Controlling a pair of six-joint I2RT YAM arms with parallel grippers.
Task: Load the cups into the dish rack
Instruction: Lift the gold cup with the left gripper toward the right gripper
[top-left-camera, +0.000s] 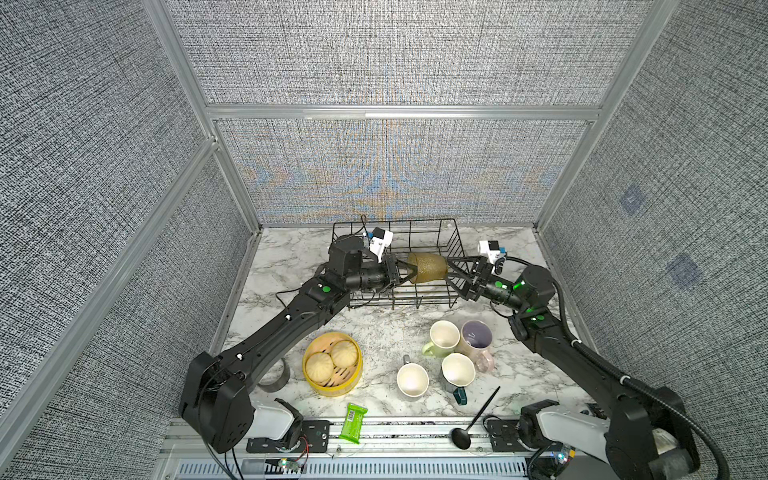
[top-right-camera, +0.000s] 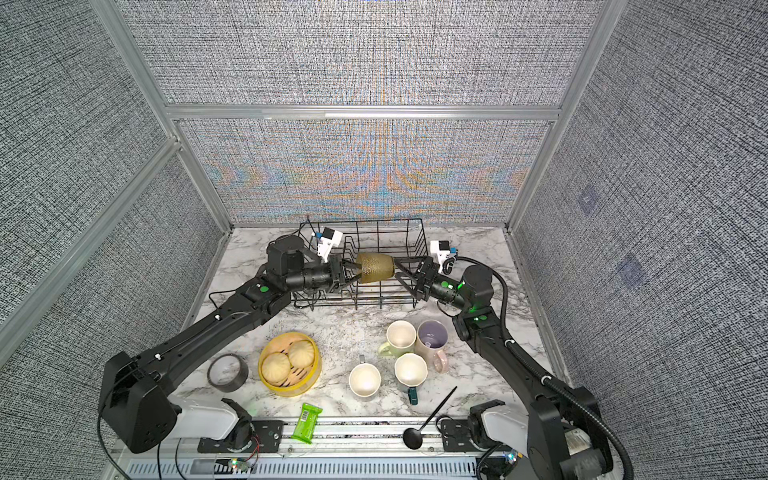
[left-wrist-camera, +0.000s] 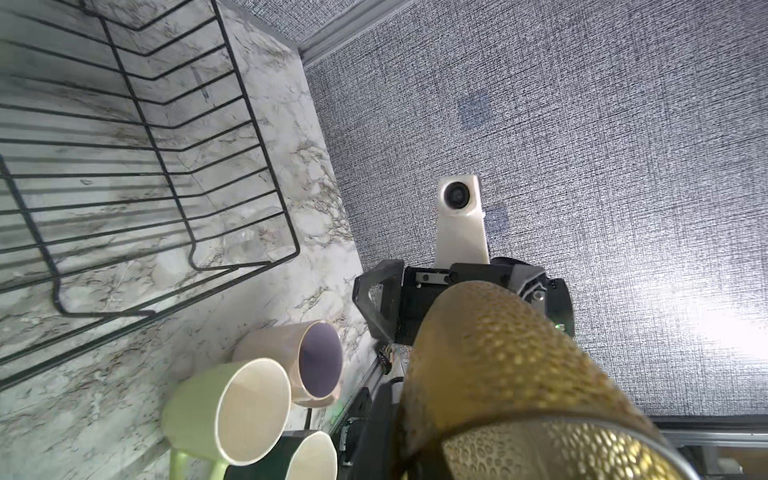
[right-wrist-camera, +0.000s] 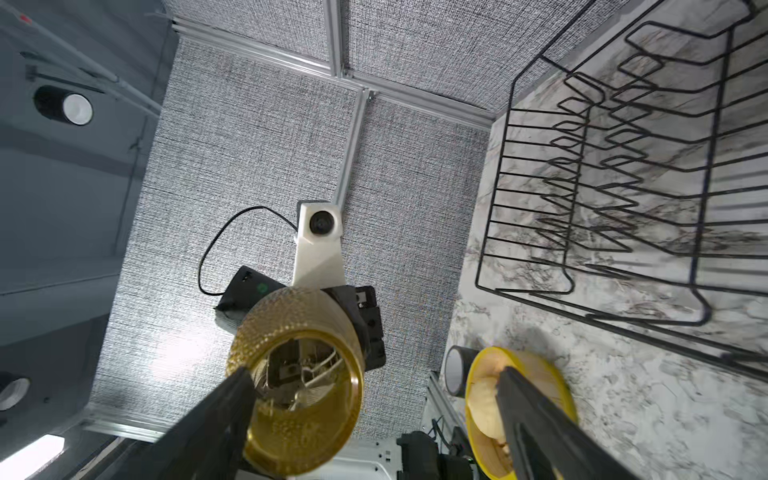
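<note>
The amber glass tumbler (top-left-camera: 428, 268) (top-right-camera: 375, 268) hangs on its side over the black wire dish rack (top-left-camera: 415, 232) (top-right-camera: 409, 232). My left gripper (top-left-camera: 408, 272) (left-wrist-camera: 411, 453) is shut on its rim. My right gripper (top-left-camera: 449, 272) (right-wrist-camera: 374, 395) stands open at its base, one finger (right-wrist-camera: 224, 411) at the base's edge and the second well off to the side. On the marble to the front right stand the pale green mug (top-left-camera: 442, 337), the pink mug (top-left-camera: 476, 336), the grey-white mug (top-left-camera: 412, 380) and the dark teal mug (top-left-camera: 457, 370).
A yellow steamer basket (top-left-camera: 316, 384) with buns sits front left of the mugs. Beside it lies a tape roll (top-right-camera: 227, 372). A green packet (top-left-camera: 353, 423) and a black spoon (top-left-camera: 473, 424) lie at the front edge. Fabric walls close three sides.
</note>
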